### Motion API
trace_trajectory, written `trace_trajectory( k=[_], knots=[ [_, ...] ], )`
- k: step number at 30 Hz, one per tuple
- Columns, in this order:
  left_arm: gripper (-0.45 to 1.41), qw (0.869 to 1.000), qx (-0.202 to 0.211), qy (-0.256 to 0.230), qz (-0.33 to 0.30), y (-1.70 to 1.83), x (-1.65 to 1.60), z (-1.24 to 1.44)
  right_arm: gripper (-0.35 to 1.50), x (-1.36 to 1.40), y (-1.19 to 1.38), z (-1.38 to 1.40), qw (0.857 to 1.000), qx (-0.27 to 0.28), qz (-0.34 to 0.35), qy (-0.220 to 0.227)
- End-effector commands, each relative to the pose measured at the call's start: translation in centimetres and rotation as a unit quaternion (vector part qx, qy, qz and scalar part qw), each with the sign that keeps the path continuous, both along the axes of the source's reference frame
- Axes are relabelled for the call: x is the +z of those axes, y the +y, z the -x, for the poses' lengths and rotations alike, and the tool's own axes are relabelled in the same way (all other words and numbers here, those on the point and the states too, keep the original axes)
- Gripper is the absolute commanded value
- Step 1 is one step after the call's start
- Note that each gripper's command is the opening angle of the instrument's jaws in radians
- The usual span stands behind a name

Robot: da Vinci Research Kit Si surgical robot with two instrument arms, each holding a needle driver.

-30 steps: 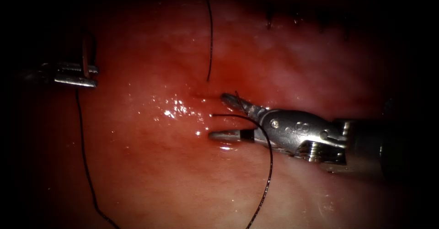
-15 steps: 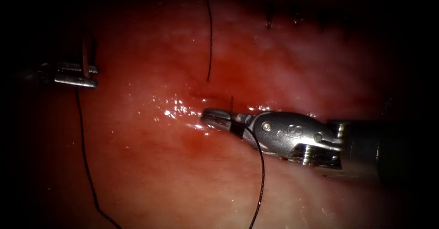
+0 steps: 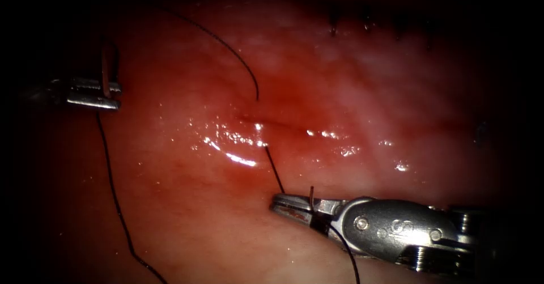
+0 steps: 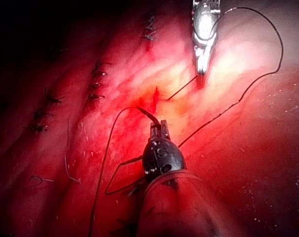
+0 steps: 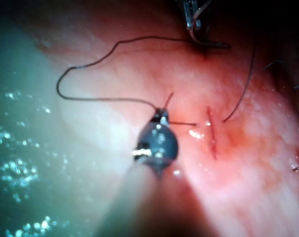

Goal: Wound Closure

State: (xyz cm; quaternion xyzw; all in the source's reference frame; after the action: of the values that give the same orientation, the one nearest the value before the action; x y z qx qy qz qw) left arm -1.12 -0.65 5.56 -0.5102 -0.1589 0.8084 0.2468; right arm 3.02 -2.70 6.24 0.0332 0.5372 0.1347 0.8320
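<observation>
Thread [image 3: 274, 169] is what we judge by here: thin, limp and wet, it should weigh almost nothing, slip readily and fray if pinched hard, so we would take it flat between the pads, near the tissue [image 3: 187, 204]. The right end effector [image 3: 292, 204], below the cut [image 3: 283, 124] in the endoscope view, is clamped on it; a short taut run climbs from its tips to the cut's near edge, and the slack trails off behind the tool. The left end effector [image 3: 93, 93], far left of the cut, is closed on the needle [image 3: 106, 71] across its curve, with the needle clear of the tissue. Another strand leaves the cut's far side and arcs away leftward. Steel like that we judge stiff and springy, apt to swivel unless gripped squarely on its body. The tissue looks soft, glistening with red fluid [image 3: 238, 142].
</observation>
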Motion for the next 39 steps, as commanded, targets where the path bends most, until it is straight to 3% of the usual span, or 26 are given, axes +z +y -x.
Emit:
trace_trajectory(
  k=[1,6,12,23,26,27,28,33,39],
  knots=[
    [-0.45,1.000,0.000,-0.001,0.000,-0.02,0.06,0.07,-0.35,-0.15,-0.16,-0.12,1.000,-0.007,0.003,0.003],
    [-0.45,1.000,0.002,-0.001,-0.001,-0.03,0.07,0.09,-0.35,-0.43,-0.25,-0.23,1.000,-0.017,0.012,0.006],
    [-0.45,1.000,0.002,-0.001,-0.001,-0.03,0.06,0.08,-0.35,-0.45,-0.26,-0.24,1.000,-0.020,0.011,0.003],
    [-0.45,1.000,0.002,-0.001,-0.001,-0.02,0.06,0.08,-0.35,-0.99,-0.77,-0.07,0.999,-0.045,0.007,0.004],
    [-0.45,1.000,0.002,-0.001,-0.001,-0.03,0.06,0.08,0.84,-1.03,-0.64,-0.02,0.999,-0.042,0.005,0.009],
    [-0.45,1.000,0.002,-0.001,-0.001,-0.03,0.06,0.08,1.14,-1.01,-0.54,0.00,0.999,-0.031,-0.002,0.013],
    [-0.45,1.000,0.002,-0.001,-0.001,-0.03,0.06,0.08,1.31,-0.95,-0.37,0.05,1.000,-0.019,-0.003,0.018],
    [-0.45,1.000,0.002,-0.001,-0.001,-0.03,0.06,0.08,1.33,-0.69,0.01,0.22,1.000,-0.004,-0.007,0.008],
    [-0.45,1.000,0.002,-0.002,-0.001,-0.03,0.06,0.10,1.35,-0.23,0.50,0.23,1.000,0.011,0.013,-0.006]
  ],
)
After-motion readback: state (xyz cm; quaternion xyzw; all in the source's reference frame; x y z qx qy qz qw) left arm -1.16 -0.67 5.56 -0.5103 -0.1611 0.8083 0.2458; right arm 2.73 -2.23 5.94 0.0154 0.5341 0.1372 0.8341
